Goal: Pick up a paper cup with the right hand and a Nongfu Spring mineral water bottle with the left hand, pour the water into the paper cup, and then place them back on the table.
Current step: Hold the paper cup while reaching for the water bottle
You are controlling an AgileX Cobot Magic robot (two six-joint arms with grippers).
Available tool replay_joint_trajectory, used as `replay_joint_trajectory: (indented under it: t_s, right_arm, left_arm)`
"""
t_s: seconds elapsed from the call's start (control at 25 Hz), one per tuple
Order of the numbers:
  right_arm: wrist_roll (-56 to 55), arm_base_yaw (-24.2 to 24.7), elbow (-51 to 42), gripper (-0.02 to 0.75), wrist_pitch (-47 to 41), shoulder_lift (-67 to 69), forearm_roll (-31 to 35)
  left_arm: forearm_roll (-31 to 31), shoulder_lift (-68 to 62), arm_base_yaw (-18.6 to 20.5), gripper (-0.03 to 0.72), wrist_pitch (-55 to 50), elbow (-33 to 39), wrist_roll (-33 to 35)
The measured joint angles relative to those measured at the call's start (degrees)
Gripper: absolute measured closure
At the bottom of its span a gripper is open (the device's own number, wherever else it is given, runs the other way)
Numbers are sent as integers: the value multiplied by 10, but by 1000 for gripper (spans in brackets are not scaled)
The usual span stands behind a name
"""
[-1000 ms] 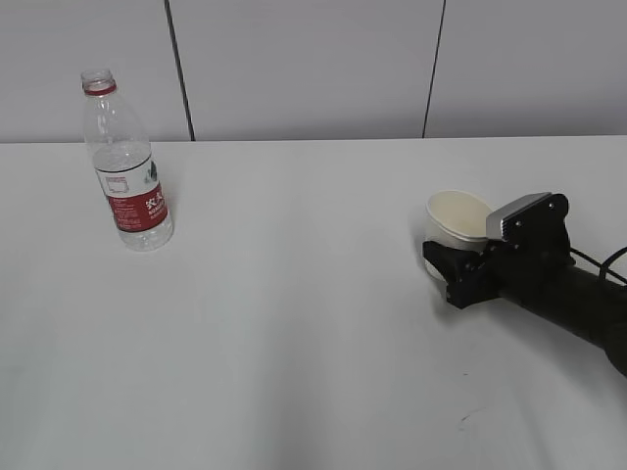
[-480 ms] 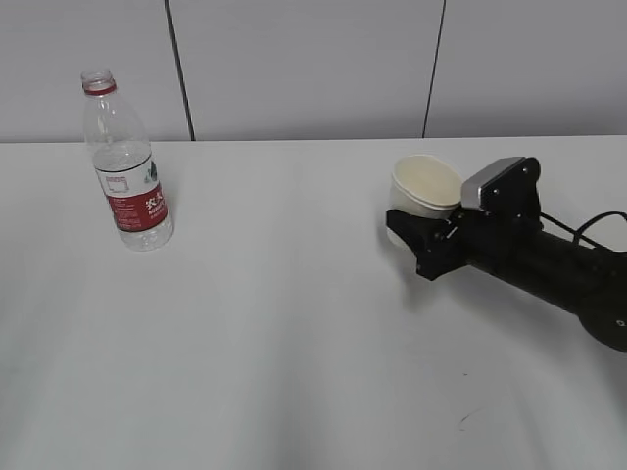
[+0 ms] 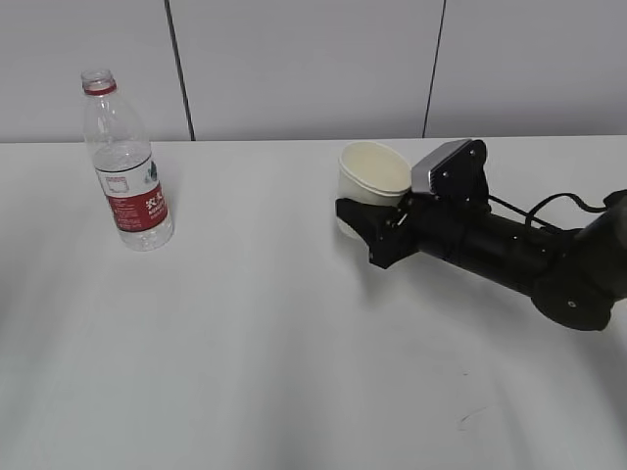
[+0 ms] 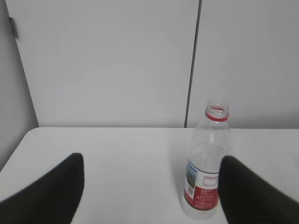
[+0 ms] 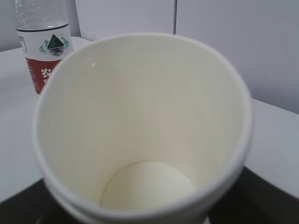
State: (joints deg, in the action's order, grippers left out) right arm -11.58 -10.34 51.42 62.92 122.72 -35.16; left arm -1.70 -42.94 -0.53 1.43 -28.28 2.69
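Observation:
The paper cup [image 3: 370, 179] is cream-white and empty, and my right gripper [image 3: 364, 227] is shut on its lower body, holding it upright near the middle of the table [image 3: 274, 372]. In the right wrist view the cup [image 5: 145, 140] fills the frame. The Nongfu Spring bottle [image 3: 127, 162] stands upright at the far left, uncapped, with a red-and-white label. In the left wrist view my left gripper [image 4: 152, 196] is open, and the bottle [image 4: 206, 168] stands ahead of it, close to the right finger [image 4: 254, 196]. The left arm is out of the exterior view.
A grey panelled wall [image 3: 313, 69] runs along the table's far edge. The right arm [image 3: 509, 250] lies low across the right side of the table with a cable behind it. A small dark scuff [image 3: 470, 416] marks the front right.
My right gripper has carried the cup leftward and a little farther back, from the right side toward the middle. The bottle has not moved.

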Motion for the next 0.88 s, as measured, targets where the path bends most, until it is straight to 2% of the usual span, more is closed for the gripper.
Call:
replay_joint_trajectory:
  t_s: [0.2, 0.4, 0.52, 0.76, 0.88]
  right_arm:
    - [-34, -11, 22, 268, -24, 0, 0]
    - [-54, -25, 46, 268, -52, 0, -6]
    - [-55, -25, 53, 268, -57, 0, -9]
    - [-56, -25, 56, 268, -62, 0, -9]
    - [-56, -25, 56, 268, -68, 0, -11]
  left_arm:
    - [-7, -113, -20, 159, 135, 36, -3]
    - [-8, -249, -80, 159, 286, 40, -8]
    - [-8, -345, -105, 159, 367, 40, -38]
    - [17, -504, -136, 64, 506, 39, -82]
    - [14, -564, -141, 47, 552, 27, -100]
